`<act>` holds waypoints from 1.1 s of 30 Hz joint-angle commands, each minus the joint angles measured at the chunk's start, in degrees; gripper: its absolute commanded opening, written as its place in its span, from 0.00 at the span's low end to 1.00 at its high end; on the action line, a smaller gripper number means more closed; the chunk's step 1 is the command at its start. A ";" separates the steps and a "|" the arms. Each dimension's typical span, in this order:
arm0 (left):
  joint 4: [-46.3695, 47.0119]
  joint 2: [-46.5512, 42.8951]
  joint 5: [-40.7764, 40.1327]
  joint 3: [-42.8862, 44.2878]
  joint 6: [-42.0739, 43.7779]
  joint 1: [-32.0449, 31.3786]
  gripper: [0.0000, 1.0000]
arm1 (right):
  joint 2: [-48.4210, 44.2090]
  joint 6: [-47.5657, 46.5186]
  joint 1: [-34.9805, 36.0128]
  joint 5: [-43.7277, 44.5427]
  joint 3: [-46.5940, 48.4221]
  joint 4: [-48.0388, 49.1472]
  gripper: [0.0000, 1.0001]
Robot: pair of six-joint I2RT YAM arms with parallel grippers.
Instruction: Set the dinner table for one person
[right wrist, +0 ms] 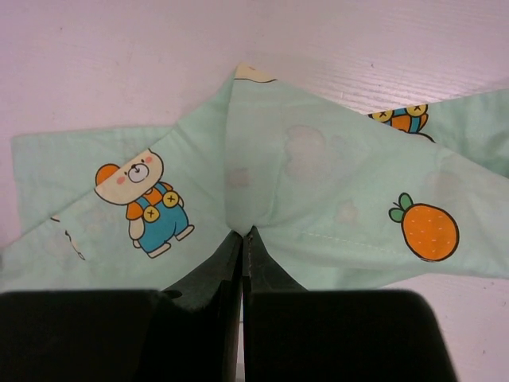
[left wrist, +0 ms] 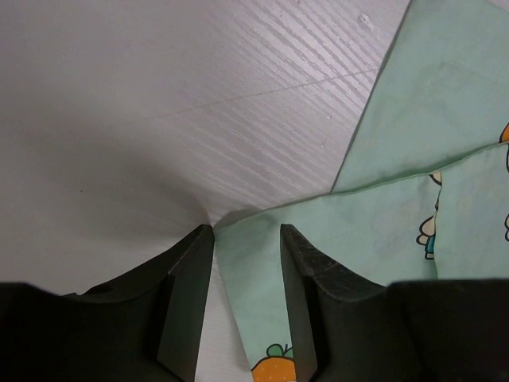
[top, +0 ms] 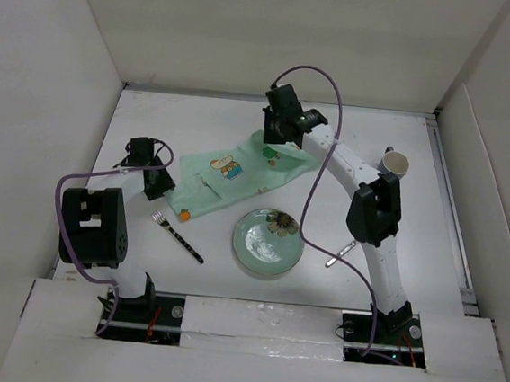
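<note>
The dinner table [top: 199,118] is a plain white top. On it lies a rumpled mint-green placemat [top: 229,175] with cartoon prints, folded over itself. My right gripper [top: 274,140] is at the mat's far right end; in the right wrist view it [right wrist: 242,232] is shut on a raised fold of the placemat [right wrist: 318,183]. At the mat's near left corner is my left gripper [top: 160,182]. In the left wrist view it [left wrist: 246,235] is open, its jaws either side of the corner of the placemat [left wrist: 254,263], which lies flat on the table [left wrist: 159,119].
A pale green plate [top: 268,243] with a flower print sits in front of the mat. A fork [top: 176,236] lies to its left and a silver utensil [top: 339,253] to its right, partly under the right arm. A white cup [top: 395,162] stands at the far right.
</note>
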 commanded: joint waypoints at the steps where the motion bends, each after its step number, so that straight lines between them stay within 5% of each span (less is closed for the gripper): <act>1: -3.09 0.45 0.64 -1.36 0.63 0.04 0.35 | -2.73 0.21 -0.18 -1.19 -1.35 2.66 0.04; 5: -2.91 1.41 1.08 -0.75 0.55 -1.01 0.17 | -6.24 0.39 -0.70 -1.54 -3.81 3.98 0.01; 7: -2.73 1.50 1.35 -0.22 0.63 -1.02 0.00 | -8.69 0.56 -1.23 -2.07 -5.30 4.85 0.01; 14: -3.96 -5.24 3.63 5.31 -0.24 -1.02 0.00 | -18.00 0.65 -2.45 -1.54 -9.79 5.82 0.00; 20: -5.02 -8.43 3.63 25.62 -2.97 -2.25 0.00 | -26.82 2.76 -8.17 -4.00 -12.78 9.95 0.00; 24: -4.32 -2.73 3.46 42.02 -5.34 -2.86 0.00 | -20.69 3.02 -13.79 -5.41 2.20 6.37 0.00; 26: -4.84 1.40 3.37 52.62 -6.74 -2.86 0.00 | -16.29 2.94 -16.86 -6.19 18.06 3.38 0.00; 29: -3.09 4.13 3.72 63.63 -8.59 -2.86 0.00 | -12.49 3.20 -20.81 -9.61 28.15 8.60 0.00; 33: 0.15 5.28 3.90 70.88 -9.91 -2.25 0.00 | -18.63 4.17 -25.21 -14.54 19.08 22.32 0.00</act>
